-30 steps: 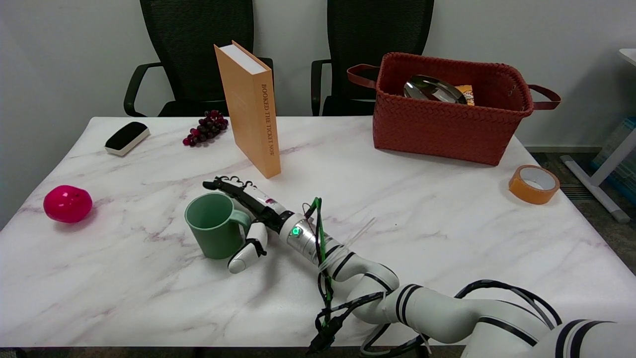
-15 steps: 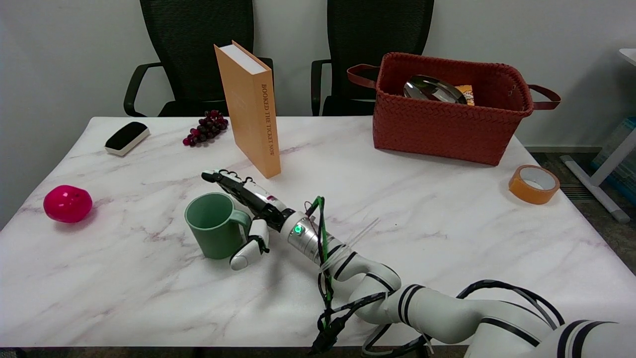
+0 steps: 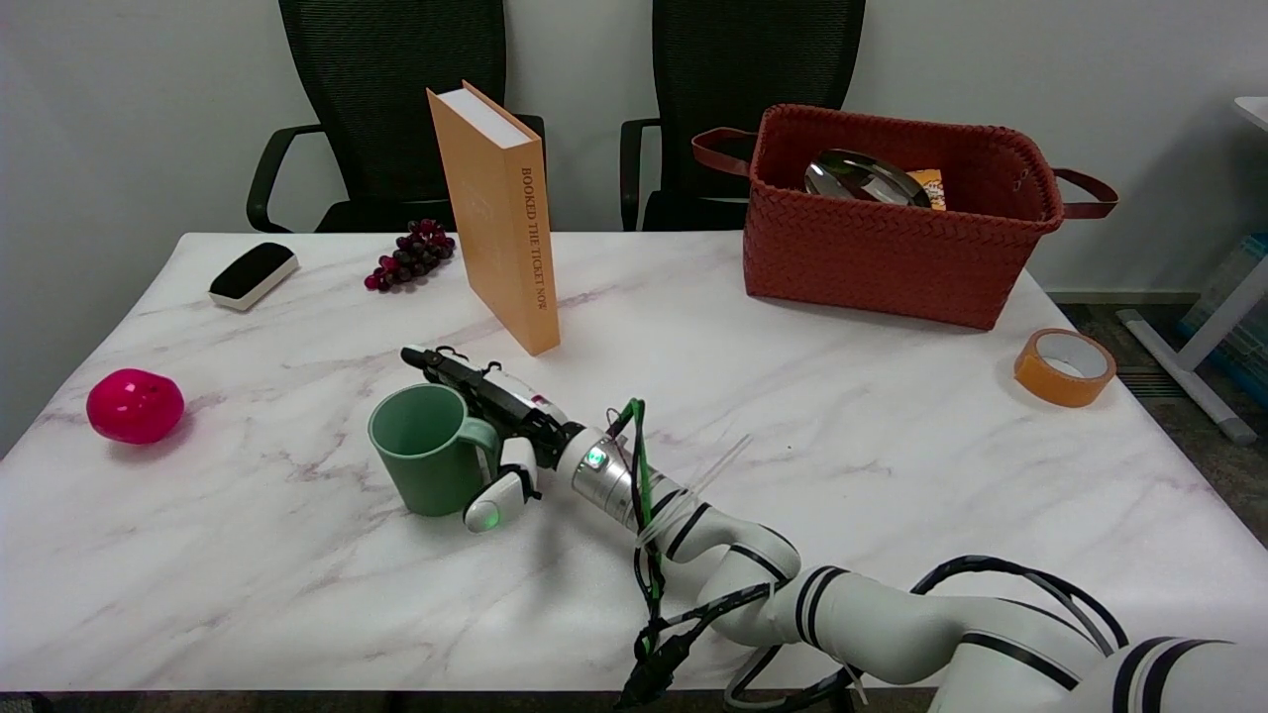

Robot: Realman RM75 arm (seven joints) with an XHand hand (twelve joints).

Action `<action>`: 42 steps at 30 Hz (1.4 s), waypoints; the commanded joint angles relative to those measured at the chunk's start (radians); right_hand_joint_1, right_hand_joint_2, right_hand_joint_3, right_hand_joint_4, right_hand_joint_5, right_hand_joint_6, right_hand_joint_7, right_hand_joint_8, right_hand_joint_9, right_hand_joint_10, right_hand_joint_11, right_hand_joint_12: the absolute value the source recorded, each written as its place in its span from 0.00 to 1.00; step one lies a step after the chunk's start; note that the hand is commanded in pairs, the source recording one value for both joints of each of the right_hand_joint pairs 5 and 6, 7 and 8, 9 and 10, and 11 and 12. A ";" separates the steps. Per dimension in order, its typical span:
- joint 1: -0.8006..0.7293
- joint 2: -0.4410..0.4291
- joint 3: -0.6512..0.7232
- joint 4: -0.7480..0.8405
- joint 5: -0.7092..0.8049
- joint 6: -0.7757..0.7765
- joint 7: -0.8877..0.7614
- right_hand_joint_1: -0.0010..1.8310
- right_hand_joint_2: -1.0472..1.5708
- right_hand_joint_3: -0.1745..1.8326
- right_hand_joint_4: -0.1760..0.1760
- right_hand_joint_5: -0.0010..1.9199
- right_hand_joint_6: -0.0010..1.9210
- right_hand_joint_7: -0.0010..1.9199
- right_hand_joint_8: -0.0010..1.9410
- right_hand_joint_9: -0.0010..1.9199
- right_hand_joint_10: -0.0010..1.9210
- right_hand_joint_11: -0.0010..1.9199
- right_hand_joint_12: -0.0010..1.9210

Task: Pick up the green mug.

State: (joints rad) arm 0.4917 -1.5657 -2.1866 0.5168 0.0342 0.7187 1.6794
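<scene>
The right hand (image 3: pixel 495 436) is flanking the green mug (image 3: pixel 428 451) handle, fingers (image 3: pixel 451 371) spread, gripping nothing; closing squarely should be preventing tipping.

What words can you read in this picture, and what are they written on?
"BOOKED THE TICKET NOW": printed down the spine of the orange book standing upright on the table.
The orange packet inside the red basket has printing, but it is too small to read.
</scene>
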 commanded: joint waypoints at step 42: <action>0.017 0.006 -0.014 -0.005 -0.055 -0.050 0.112 0.58 0.06 0.48 0.50 0.02 0.02 0.00 0.00 0.00 0.00 0.06 0.06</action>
State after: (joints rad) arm 0.5115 -1.5610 -2.1992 0.5094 -0.0170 0.6701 1.7880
